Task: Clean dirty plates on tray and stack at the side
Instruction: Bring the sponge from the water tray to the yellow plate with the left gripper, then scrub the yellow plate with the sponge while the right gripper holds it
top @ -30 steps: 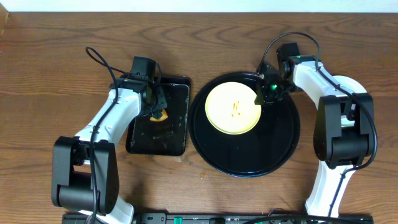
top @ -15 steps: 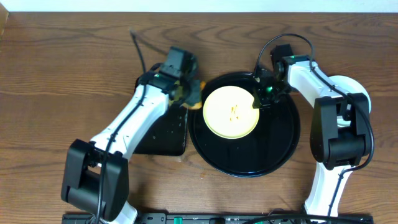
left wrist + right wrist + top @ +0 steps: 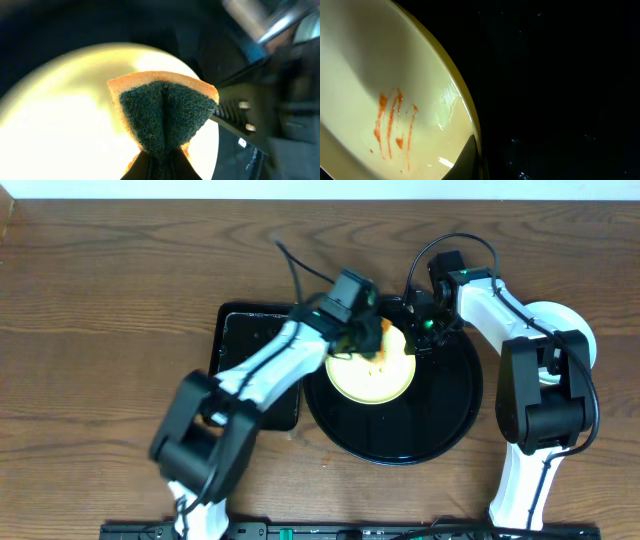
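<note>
A pale yellow plate (image 3: pixel 375 375) with orange-red sauce streaks (image 3: pixel 395 125) lies on the big round black tray (image 3: pixel 440 415). My left gripper (image 3: pixel 368 340) is shut on an orange sponge with a green scouring face (image 3: pixel 162 112) and holds it over the plate's upper part (image 3: pixel 60 115). My right gripper (image 3: pixel 425 330) is shut on the plate's right rim (image 3: pixel 470 120).
A smaller black rectangular tray (image 3: pixel 250 330) lies left of the round tray, partly under my left arm. Brown wooden table (image 3: pixel 100 300) all around. The right arm's cable loops above the round tray's far rim.
My left gripper has carried the sponge from the rectangular tray rightward onto the yellow plate. My right gripper has stayed at the plate's right rim.
</note>
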